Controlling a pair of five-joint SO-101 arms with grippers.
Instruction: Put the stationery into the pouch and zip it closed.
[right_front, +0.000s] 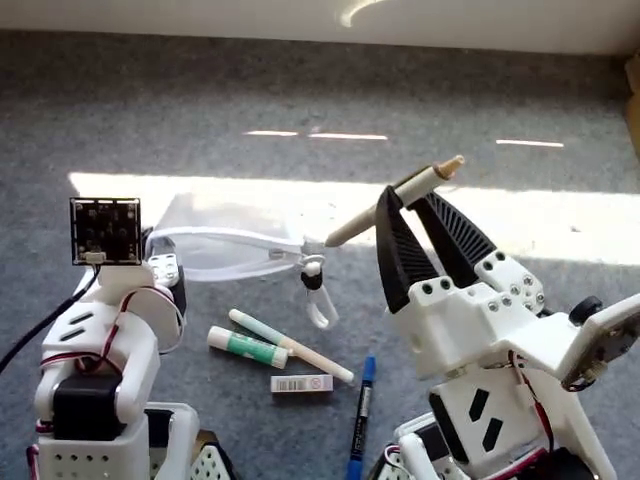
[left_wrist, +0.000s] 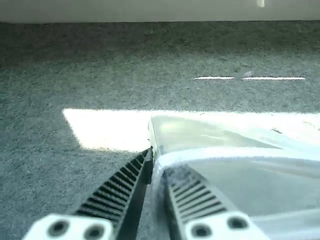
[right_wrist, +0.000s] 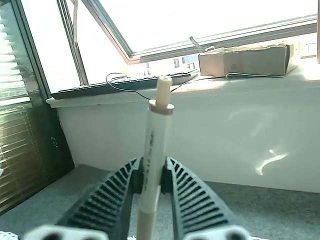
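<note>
Your left claw (left_wrist: 155, 165) is clamped on the pouch (left_wrist: 225, 150) rim; right claw (right_wrist: 151, 172) pinches a cream pen (right_wrist: 156, 130), held up off the worktop (right_front: 200, 90).

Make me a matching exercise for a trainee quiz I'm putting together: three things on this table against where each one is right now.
Things:
1 pouch
2 beige pen
3 blue pen

Places:
A lying on the table
B pinched at its edge by the left gripper
C held up off the table in the right gripper

Pairs: 1-B, 2-C, 3-A
</note>
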